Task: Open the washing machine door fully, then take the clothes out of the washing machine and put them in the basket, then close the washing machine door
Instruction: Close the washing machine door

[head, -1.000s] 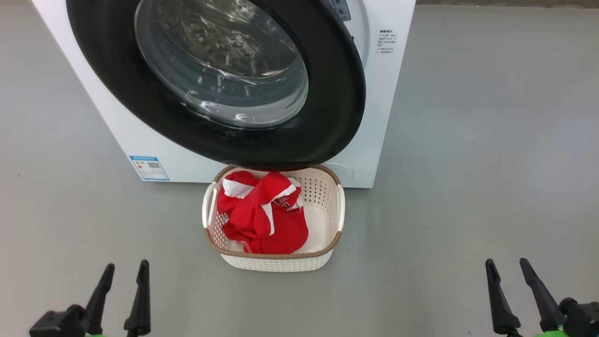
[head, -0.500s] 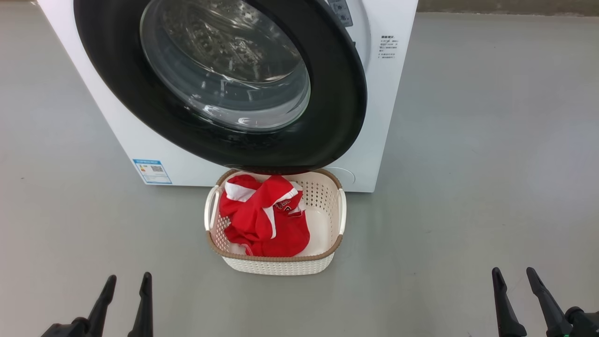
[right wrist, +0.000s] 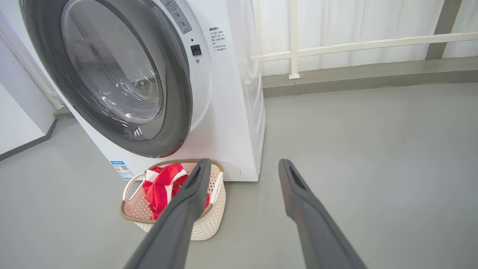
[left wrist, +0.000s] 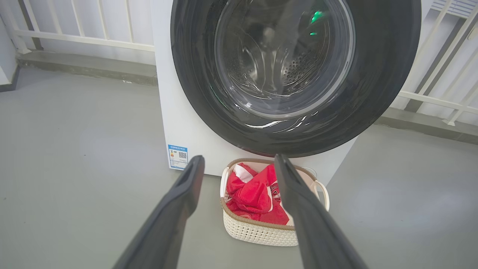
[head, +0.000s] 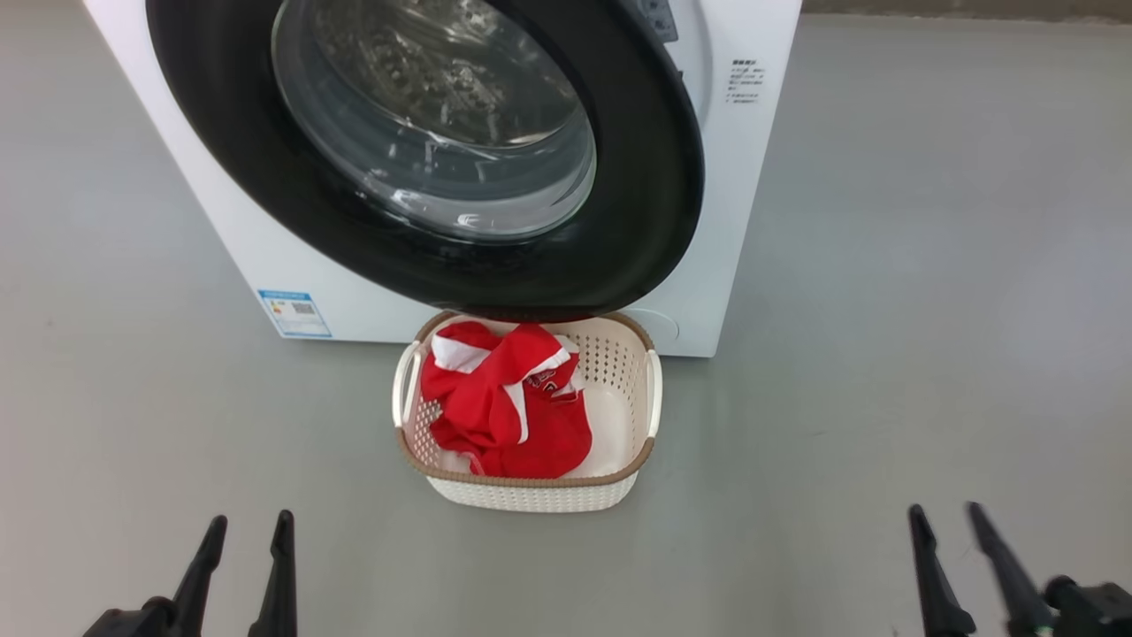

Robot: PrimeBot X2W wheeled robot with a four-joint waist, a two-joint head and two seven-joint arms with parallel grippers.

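Note:
The white washing machine (head: 734, 177) stands ahead of me. Its washing machine door (head: 654, 203), black-rimmed with a glass bowl, stands ajar; the steel drum shows through the glass. On the floor just below the door sits the cream basket (head: 531, 482), holding red clothes (head: 504, 407) with white trim. My left gripper (head: 249, 526) is open and empty at the lower left, well short of the basket. My right gripper (head: 942, 513) is open and empty at the lower right. The left wrist view frames the basket (left wrist: 257, 233) between the left gripper's (left wrist: 239, 160) fingers.
Grey floor spreads on both sides of the machine. A blue label (head: 296, 311) sits low on its front left. Behind the machine, a white railing (right wrist: 336, 46) on a low grey ledge (right wrist: 373, 76) runs along the wall.
The head camera has shifted, so the machine and basket sit slightly further right in the picture. Both grippers show lower in view than a second ago and stay open.

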